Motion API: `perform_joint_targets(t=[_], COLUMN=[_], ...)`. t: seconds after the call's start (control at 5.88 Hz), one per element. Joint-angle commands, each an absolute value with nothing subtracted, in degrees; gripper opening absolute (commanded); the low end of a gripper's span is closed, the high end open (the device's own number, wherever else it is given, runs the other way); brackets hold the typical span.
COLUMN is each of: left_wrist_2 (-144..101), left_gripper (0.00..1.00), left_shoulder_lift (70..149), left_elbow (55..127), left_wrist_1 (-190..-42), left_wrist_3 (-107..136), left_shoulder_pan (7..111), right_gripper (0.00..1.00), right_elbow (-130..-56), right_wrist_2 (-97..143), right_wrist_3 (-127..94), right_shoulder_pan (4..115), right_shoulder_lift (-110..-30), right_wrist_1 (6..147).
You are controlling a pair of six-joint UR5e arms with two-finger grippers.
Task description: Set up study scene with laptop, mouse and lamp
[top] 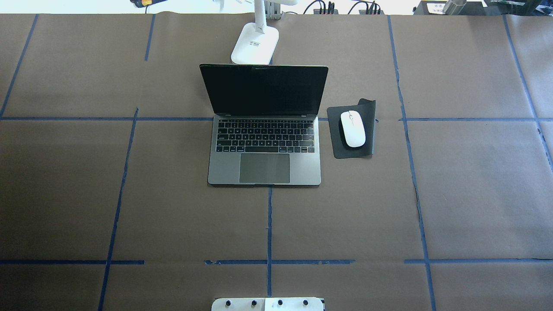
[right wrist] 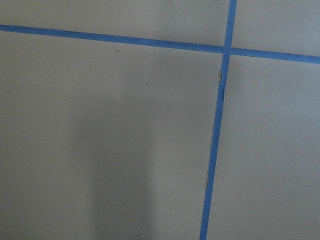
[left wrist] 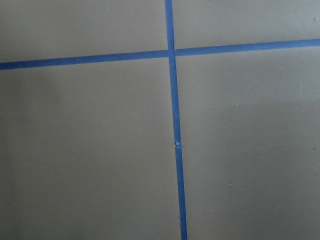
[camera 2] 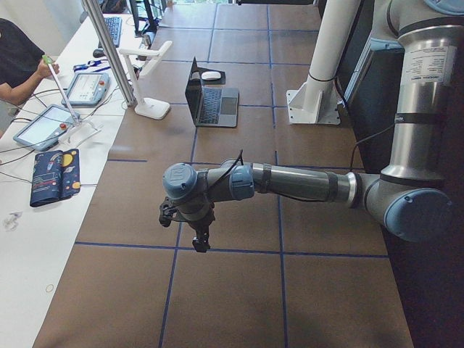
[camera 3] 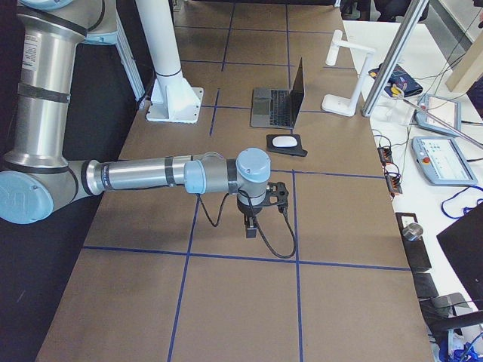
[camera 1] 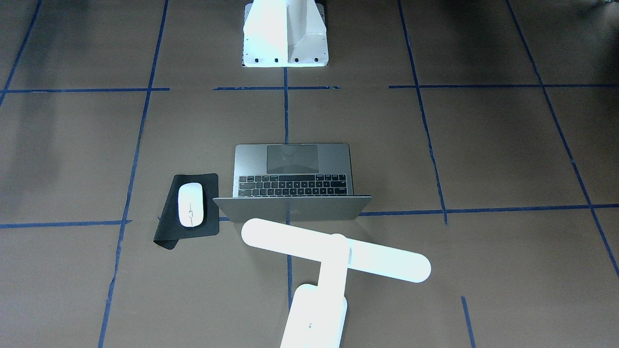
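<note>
The grey laptop (top: 264, 167) stands open at the table's middle, its screen dark. The white mouse (top: 352, 128) lies on a black mat (top: 369, 110) just right of it in the overhead view. The white lamp (camera 1: 333, 249) stands behind the laptop's lid, its bar head beyond the lid and its base (top: 255, 43) on the table. My left gripper (camera 2: 201, 243) and right gripper (camera 3: 251, 228) hang over bare table, far from these things. They show only in the side views, so I cannot tell whether they are open or shut. Both wrist views show only brown table and blue tape.
The white robot pedestal (camera 1: 285, 34) is bolted at the table's near edge. Blue tape lines grid the brown table (top: 129, 207). A side bench beyond the lamp holds tablets (camera 2: 47, 125) and a control pendant (camera 3: 438, 160). An operator (camera 2: 18, 61) sits there.
</note>
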State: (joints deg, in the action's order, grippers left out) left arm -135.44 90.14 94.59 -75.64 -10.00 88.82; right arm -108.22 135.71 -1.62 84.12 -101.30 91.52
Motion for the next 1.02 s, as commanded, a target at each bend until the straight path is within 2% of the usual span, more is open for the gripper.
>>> perform_joint_targets(t=[0.0, 0.34, 0.68, 0.85], left_wrist_2=[-135.18, -135.61, -135.62, -135.62], left_gripper=[1.00, 1.00, 1.00, 1.00], left_shoulder_lift=[89.30, 89.82, 90.00, 90.09], left_elbow=[95.01, 95.27, 95.80, 97.89], left_wrist_1=[-76.38, -76.38, -76.38, -76.29], left_wrist_3=[-10.02, -9.93, -10.28, -10.28], left_shoulder_pan=[88.77, 88.77, 88.77, 88.68], right_gripper=[1.00, 1.00, 1.00, 1.00], right_elbow=[-108.28, -108.19, -104.87, -104.77], right_wrist_2=[135.70, 135.18, 135.09, 135.00], right_wrist_3=[-1.76, -1.67, -1.14, -1.14], right_shoulder_pan=[84.11, 84.11, 84.55, 84.55], right_shoulder_lift=[-101.25, -101.16, -98.11, -98.17], right_wrist_1=[91.49, 91.58, 91.76, 91.67])
